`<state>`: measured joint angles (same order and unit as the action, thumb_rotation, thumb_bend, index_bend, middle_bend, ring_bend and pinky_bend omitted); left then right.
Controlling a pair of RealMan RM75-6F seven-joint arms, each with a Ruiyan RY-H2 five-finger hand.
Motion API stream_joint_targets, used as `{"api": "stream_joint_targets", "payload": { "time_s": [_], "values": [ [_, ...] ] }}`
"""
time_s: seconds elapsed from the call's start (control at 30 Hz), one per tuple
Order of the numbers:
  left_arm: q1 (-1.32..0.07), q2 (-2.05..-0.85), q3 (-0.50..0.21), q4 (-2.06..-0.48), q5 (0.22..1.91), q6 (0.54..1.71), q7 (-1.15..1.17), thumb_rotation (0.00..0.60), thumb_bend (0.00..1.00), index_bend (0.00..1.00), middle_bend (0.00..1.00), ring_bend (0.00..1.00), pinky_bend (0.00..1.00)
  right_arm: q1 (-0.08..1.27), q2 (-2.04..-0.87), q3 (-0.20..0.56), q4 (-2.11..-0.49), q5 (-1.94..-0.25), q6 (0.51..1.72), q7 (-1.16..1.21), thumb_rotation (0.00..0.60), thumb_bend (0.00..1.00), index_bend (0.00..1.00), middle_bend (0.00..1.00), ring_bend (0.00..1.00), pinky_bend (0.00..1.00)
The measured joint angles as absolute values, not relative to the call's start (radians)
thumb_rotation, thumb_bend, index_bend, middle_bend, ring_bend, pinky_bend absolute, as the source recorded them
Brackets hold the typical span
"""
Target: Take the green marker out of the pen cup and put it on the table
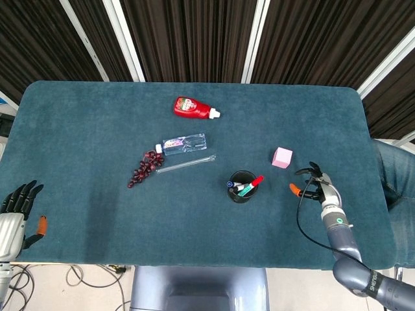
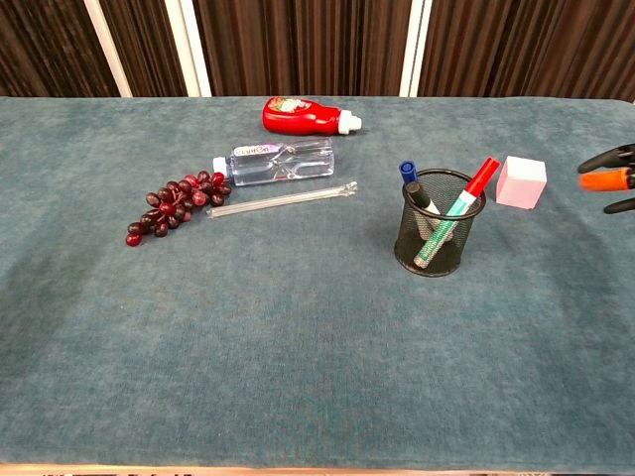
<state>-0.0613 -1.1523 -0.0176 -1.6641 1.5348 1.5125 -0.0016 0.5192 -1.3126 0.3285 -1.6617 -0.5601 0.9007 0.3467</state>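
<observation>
On the teal felt-covered table (image 1: 78, 129), the green marker with red cap (image 2: 451, 216) is leaning inside the black mesh pen cup (image 2: 437, 238), while the right hand (image 1: 316, 186), fingers spread and grasping nothing, is positioned nearby, apparently for reaching it.

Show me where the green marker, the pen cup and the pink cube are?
green marker (image 2: 438, 238): chest view, on its green barrel behind the cup's mesh.
pen cup (image 2: 458, 252): chest view, on its black mesh wall.
pink cube (image 1: 282, 157): head view, on its top face.

Dark curtains (image 1: 194, 39) w/ white posts (behind teal table (image 1: 78, 129)).
</observation>
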Motion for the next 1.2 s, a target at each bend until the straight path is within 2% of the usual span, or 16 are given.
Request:
{"api": "stream_joint_targets", "payload": {
  "time_s": [0.23,0.47,0.67,1.2],
  "values": [
    [-0.062,-1.150,-0.021,-1.665,1.528,1.511,-0.008,0.600,0.53,0.09,0.04,0.02,0.10,0.539,-1.336,0.344,-1.681,-0.529,0.917,0.296,0.600,0.23,0.45,0.00,0.05,0.20],
    [-0.062,-1.149,-0.020,-1.666,1.528,1.509,-0.008,0.600,0.53,0.09,0.04,0.02,0.10,0.546,-1.339,0.372,-1.731,-0.492,0.933,0.272,0.600,0.24,0.48,0.00,0.05,0.20],
    [-0.062,-1.149,-0.021,-1.667,1.524,1.508,-0.009,0.600,0.53,0.09,0.03,0.02,0.10,0.559,-1.350,0.389,-1.740,-0.463,0.930,0.258,0.600,0.31,0.48,0.00,0.05,0.20],
    [-0.061,-1.149,-0.029,-1.673,1.503,1.503,-0.006,0.600,0.53,0.09,0.03,0.02,0.10,0.613,-1.389,0.419,-1.773,-0.398,0.976,0.177,0.600,0.29,0.51,0.00,0.05,0.20]
  ]
}}
